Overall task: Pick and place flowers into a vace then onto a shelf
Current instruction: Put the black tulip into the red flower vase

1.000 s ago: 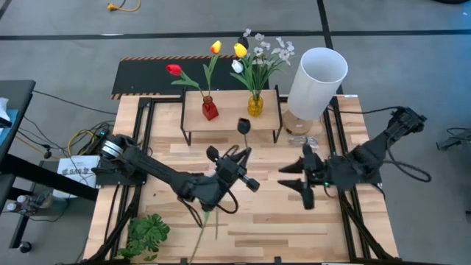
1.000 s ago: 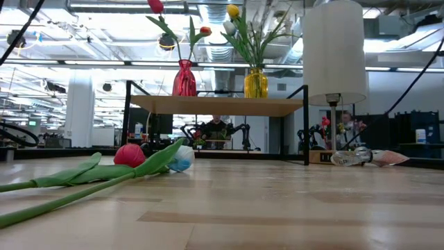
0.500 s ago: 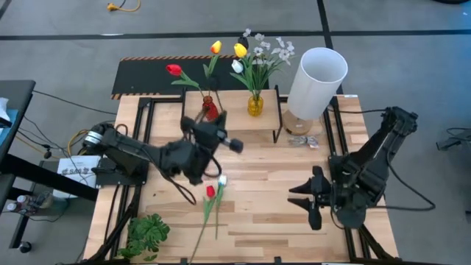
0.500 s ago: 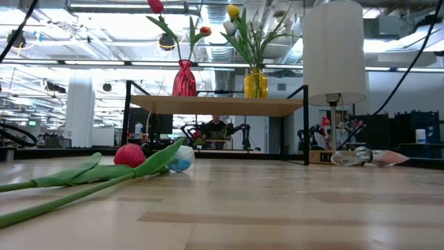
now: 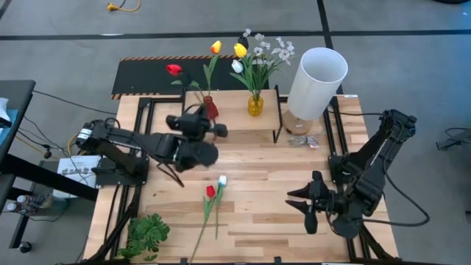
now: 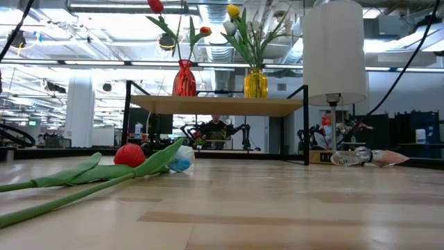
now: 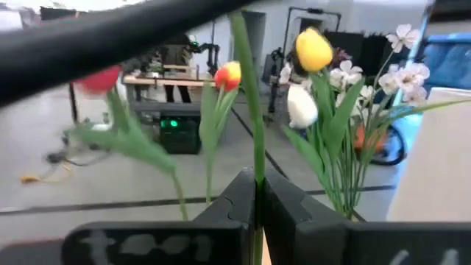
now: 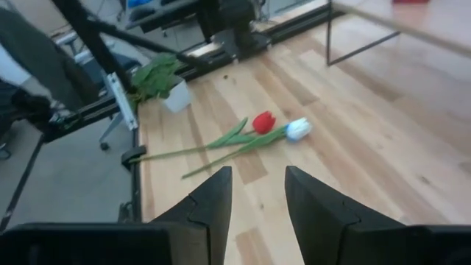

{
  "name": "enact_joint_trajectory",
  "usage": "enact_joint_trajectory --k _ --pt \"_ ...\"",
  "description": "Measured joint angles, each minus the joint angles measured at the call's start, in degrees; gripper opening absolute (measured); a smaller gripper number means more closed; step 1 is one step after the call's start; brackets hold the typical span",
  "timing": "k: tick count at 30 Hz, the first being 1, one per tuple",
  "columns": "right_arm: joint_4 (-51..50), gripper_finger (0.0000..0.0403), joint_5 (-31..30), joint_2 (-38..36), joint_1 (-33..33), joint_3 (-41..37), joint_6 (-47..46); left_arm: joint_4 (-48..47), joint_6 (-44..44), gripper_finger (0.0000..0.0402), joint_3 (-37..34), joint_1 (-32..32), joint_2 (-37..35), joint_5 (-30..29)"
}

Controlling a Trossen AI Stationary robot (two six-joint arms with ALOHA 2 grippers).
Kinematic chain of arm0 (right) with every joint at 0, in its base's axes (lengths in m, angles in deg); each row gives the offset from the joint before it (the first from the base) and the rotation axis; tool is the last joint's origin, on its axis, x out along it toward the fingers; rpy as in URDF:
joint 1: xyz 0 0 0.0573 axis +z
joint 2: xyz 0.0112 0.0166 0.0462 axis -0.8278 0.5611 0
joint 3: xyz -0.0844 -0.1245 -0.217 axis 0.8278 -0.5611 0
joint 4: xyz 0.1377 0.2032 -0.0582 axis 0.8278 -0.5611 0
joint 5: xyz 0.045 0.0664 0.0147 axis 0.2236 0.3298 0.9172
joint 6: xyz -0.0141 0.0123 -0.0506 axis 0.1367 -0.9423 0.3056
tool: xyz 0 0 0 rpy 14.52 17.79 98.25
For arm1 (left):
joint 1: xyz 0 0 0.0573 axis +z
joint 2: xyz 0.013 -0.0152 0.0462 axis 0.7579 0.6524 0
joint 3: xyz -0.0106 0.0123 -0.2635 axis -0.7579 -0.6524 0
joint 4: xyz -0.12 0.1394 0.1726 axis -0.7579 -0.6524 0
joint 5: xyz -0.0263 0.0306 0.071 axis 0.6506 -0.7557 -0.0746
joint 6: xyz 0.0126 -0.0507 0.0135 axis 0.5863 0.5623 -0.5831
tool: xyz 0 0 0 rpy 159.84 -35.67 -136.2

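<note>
My left gripper (image 5: 208,127) is at the shelf's (image 5: 232,118) near-left corner, by the red vase (image 5: 210,110), shut on a green flower stem (image 7: 250,110). That flower's dark head shows in the high view. The light-wood shelf on black legs carries the red vase with red and orange tulips (image 5: 174,70) and the yellow vase (image 5: 255,105) with yellow and white tulips and white blossoms. A red tulip (image 5: 210,191) and a white tulip (image 5: 222,180) lie flat on the table. My right gripper (image 5: 307,207) is open above the table's near right part. My left gripper pinches the green stem (image 7: 255,177) between its two fingers (image 7: 237,202). The fingers lie across the stem, which rises straight past them in the left wrist view. The flower is lifted clear of the table; its lower end does not show.
A lamp with a tall white shade (image 5: 316,81) stands at the shelf's right end, with small wrapped bits (image 5: 298,140) at its foot. A bushy green plant in a white pot stands at the near left corner. A black striped panel (image 5: 147,73) lies beyond the shelf.
My left gripper has risen from the middle of the table and swung toward the far edge, up to the red vase, carrying the stem with it. The red and white tulips have stayed on the table. My right arm has drawn back toward the near edge.
</note>
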Motion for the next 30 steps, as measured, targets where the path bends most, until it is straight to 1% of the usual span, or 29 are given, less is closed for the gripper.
enact_joint_trajectory --k 2,6,8,10,12,15,17,20,23,26,27,29,30 --pt "-0.4 0.0118 -1.0 0.0 -0.6 0.0 0.3 -12.2 15.5 0.0000 -0.1 -0.5 0.0 -0.2" --pt "-0.5 0.0118 -1.9 0.0 -2.7 0.0 0.4 -31.2 38.8 0.0000 -0.1 0.6 0.2 -0.2" --pt "-0.5 0.0118 -1.9 0.0 -3.9 0.0 0.4 -39.1 46.8 0.0000 -0.1 1.9 0.6 -0.2" --pt "-0.5 0.0118 -1.6 0.0 -5.2 0.0 0.4 -44.4 52.9 0.0000 -0.1 3.0 0.7 -0.2" --pt "-0.5 0.0118 -1.4 0.0 -6.1 0.0 0.4 -46.5 55.1 0.0000 0.0 3.5 0.6 -0.3" --pt "-0.5 0.0118 -1.3 0.0 -7.2 0.0 0.4 -45.0 53.1 0.0000 0.0 3.4 0.6 -0.4" --pt "-0.5 0.0118 -1.3 0.0 -7.6 0.0 0.5 -41.9 49.1 0.0000 0.0 2.7 0.6 -0.4" --pt "-0.4 0.0118 -1.2 0.0 -7.4 0.0 1.6 -33.5 41.7 0.0000 0.1 0.8 1.7 -0.6" --pt "-0.5 0.0118 -1.1 -0.1 -6.9 0.0 2.0 -24.2 33.5 0.0000 0.1 -1.2 2.8 1.5" --pt "-0.2 0.0118 -1.2 -0.1 -5.9 0.0 3.5 -13.4 23.4 0.0000 0.0 -3.1 4.7 5.9" --pt "-0.2 0.0118 -1.2 -0.1 -5.5 0.0 3.5 -8.4 19.5 0.0000 0.0 -3.5 5.5 7.8" --pt "-0.2 0.0118 -1.2 -0.1 -4.5 0.0 3.6 1.0 10.8 0.0000 0.0 -4.2 7.1 12.9" --pt "-0.2 0.0118 -1.2 -0.1 -4.0 0.0 3.6 7.4 6.0 0.0000 0.0 -4.6 8.1 16.0"
